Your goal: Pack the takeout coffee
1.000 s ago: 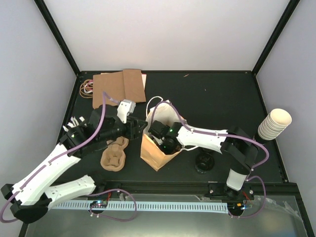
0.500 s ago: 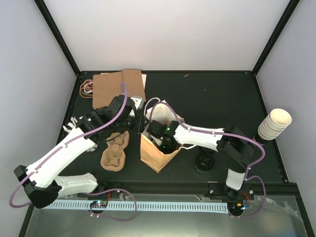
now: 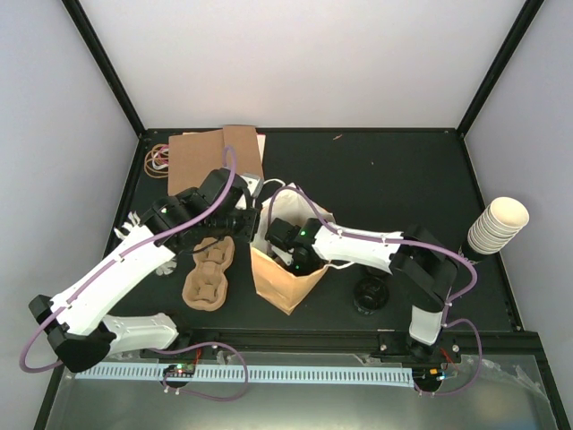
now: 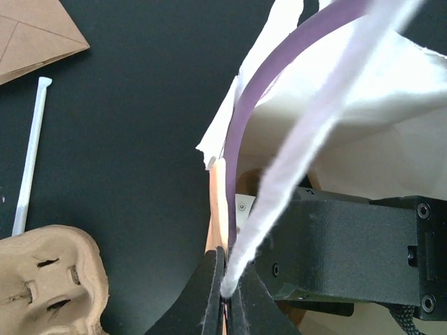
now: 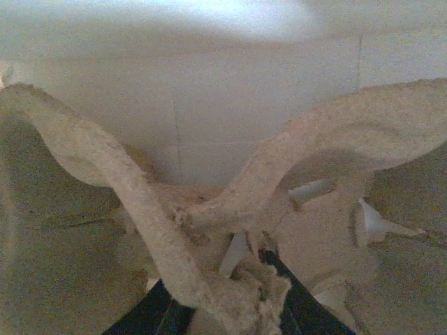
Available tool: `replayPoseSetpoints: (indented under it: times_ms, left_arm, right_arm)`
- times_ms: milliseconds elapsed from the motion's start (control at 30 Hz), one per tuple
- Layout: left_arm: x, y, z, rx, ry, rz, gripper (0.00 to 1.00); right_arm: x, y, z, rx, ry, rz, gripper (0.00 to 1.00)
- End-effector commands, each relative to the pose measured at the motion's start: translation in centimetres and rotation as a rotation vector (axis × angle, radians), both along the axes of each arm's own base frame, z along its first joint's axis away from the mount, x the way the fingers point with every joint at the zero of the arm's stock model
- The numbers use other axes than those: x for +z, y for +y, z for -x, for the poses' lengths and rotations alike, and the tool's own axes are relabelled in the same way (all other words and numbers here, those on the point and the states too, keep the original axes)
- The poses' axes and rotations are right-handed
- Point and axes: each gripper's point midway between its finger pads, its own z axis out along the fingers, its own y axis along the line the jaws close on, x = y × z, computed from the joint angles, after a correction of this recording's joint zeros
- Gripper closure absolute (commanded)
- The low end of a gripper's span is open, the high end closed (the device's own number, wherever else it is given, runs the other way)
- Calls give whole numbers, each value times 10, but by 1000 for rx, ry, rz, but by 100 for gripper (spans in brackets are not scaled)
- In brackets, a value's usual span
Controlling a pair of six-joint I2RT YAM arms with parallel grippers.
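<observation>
Left gripper (image 4: 225,286) pinching white paper handle (image 4: 307,136) of brown paper bag (image 3: 282,282). Right gripper (image 5: 223,310) reaching inside bag, clamping brown moulded-pulp tray (image 5: 143,209). Black coffee cup (image 3: 370,294) lids sitting on table, right of bag, not yet packed.

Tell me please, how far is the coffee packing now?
Done: the bag stands open and a tray is inside it. In hand: the left tool pinches the bag's handle, and the right tool grips that tray. Left: black cup lids sit outside the bag, and a second tray lies empty beside it. Whether any cups are in the bag cannot be seen.
</observation>
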Motion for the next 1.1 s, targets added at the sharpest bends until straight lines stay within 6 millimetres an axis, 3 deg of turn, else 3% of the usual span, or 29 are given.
replayPoseSetpoints:
  times_ms: [0,333,1067]
  left_arm:
    - [20,7,4,-8,-40,3,98]
    - [32,7,10,-46,-78,41,98]
    - [33,3,13,-67,-82,65,98]
  right_arm:
    - [-10,-11,7,17,46,56,75]
    - [-24,-15,13,17,64,54,75]
    - [-70,-24,20,-7,96,88,72]
